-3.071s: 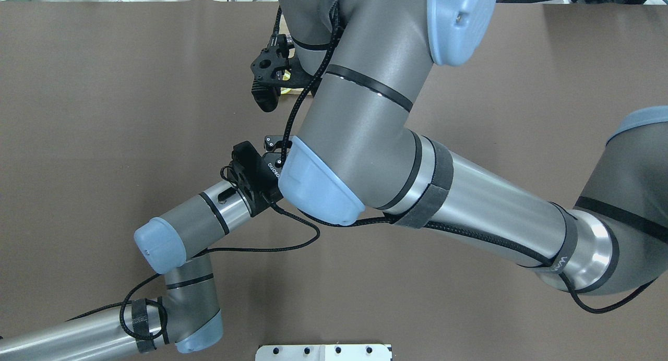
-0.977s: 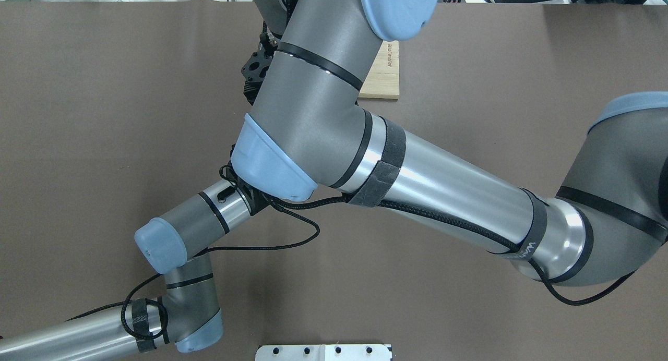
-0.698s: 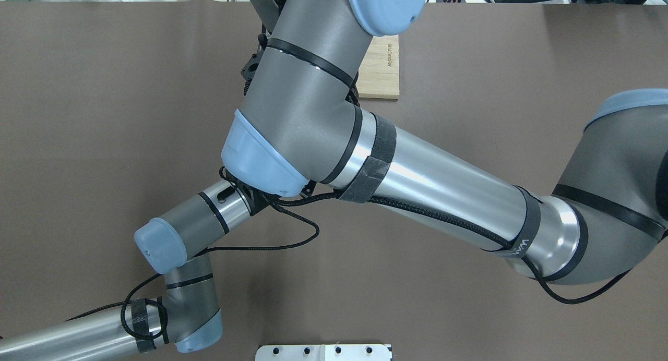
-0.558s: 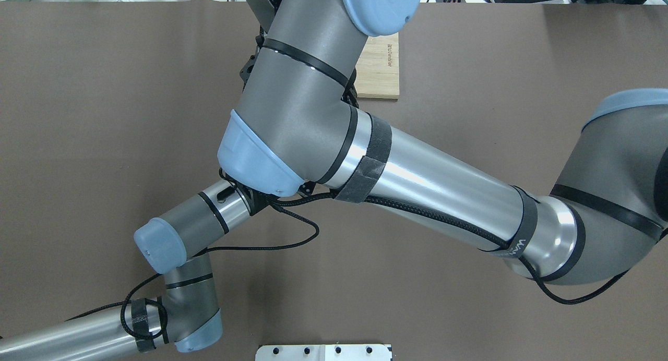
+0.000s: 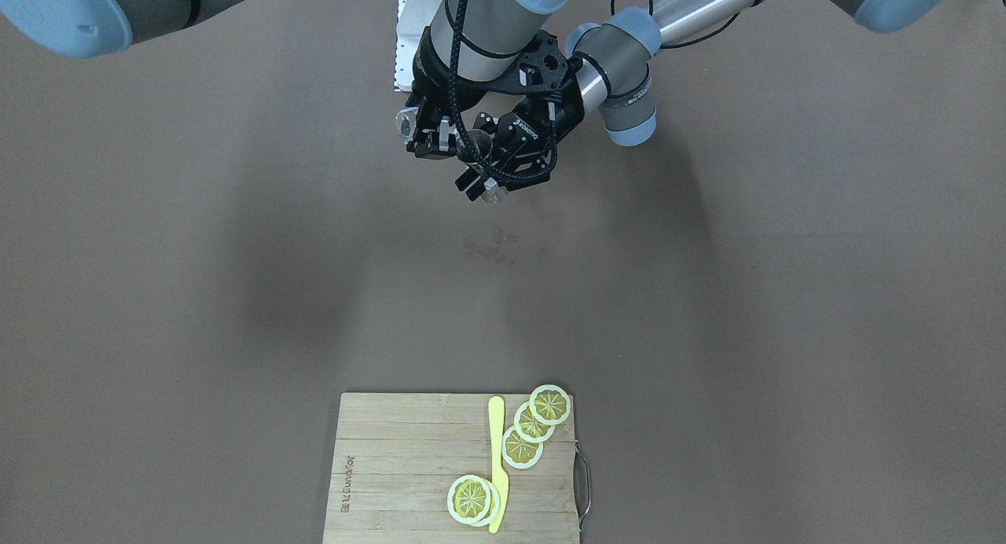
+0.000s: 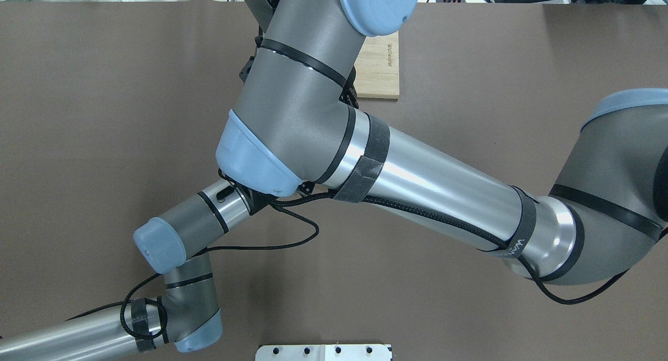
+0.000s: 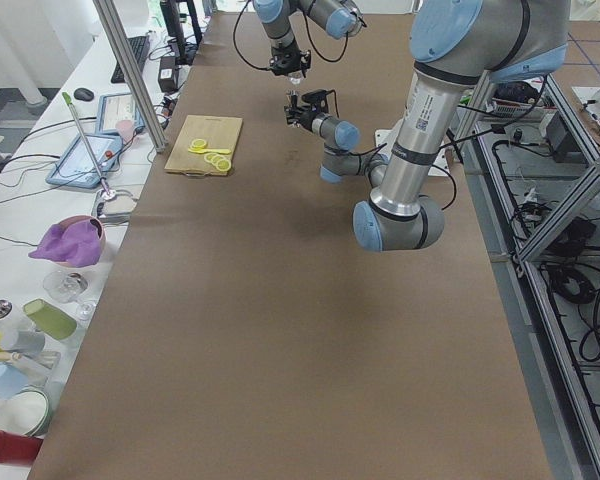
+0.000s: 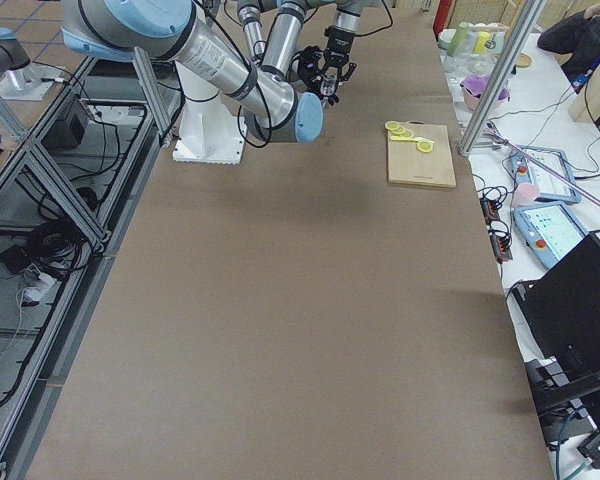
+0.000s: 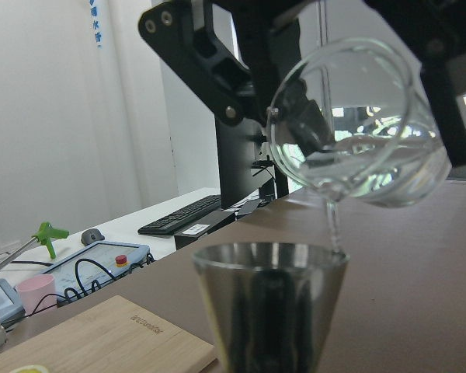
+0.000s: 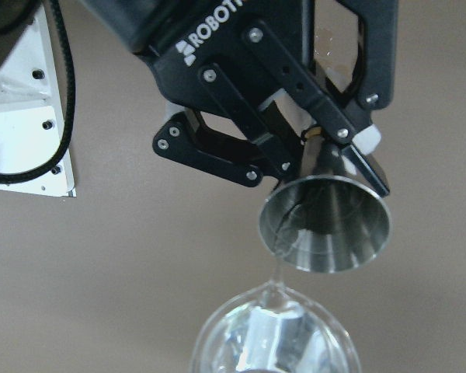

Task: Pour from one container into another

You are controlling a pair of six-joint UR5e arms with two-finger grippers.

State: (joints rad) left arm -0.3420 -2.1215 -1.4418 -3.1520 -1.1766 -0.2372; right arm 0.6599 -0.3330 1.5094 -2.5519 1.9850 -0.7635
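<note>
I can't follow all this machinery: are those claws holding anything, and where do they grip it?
The left gripper holds a metal cup by its narrow lower part; the right gripper holds a tilted glass beaker by its sides.

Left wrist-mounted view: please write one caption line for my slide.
A tilted glass beaker pours a thin clear stream into the metal cup beneath it.
</note>
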